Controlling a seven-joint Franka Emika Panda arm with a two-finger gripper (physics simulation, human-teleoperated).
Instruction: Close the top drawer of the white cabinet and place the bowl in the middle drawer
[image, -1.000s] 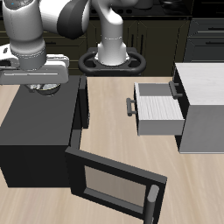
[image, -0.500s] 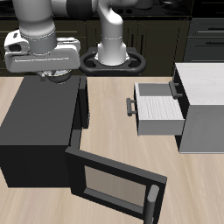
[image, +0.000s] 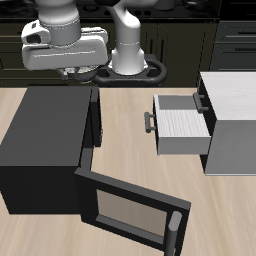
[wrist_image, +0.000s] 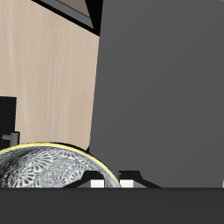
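Observation:
My gripper (image: 78, 70) hangs above the back edge of the black box (image: 45, 140), well apart from the white cabinet (image: 232, 125). In the wrist view the gripper (wrist_image: 112, 180) is shut on the rim of the bowl (wrist_image: 48, 168), a shiny grey bowl with a speckled inside. In the exterior view the bowl is mostly hidden under the hand. The middle drawer (image: 182, 125) is pulled out, striped inside and empty, its dark bar handle (image: 149, 122) toward the table's middle. The top drawer (image: 203, 97) above it sits pushed in, with only its dark handle showing.
The black box's windowed door (image: 130, 210) stands swung open toward the table's front edge. The robot's base (image: 128, 62) stands at the table's back between the box and the cabinet. Bare wooden table (image: 125, 130) lies between them.
The arm has risen and moved from above the black box's top toward the back and the robot's base, with the bowl still held. The drawers have not moved.

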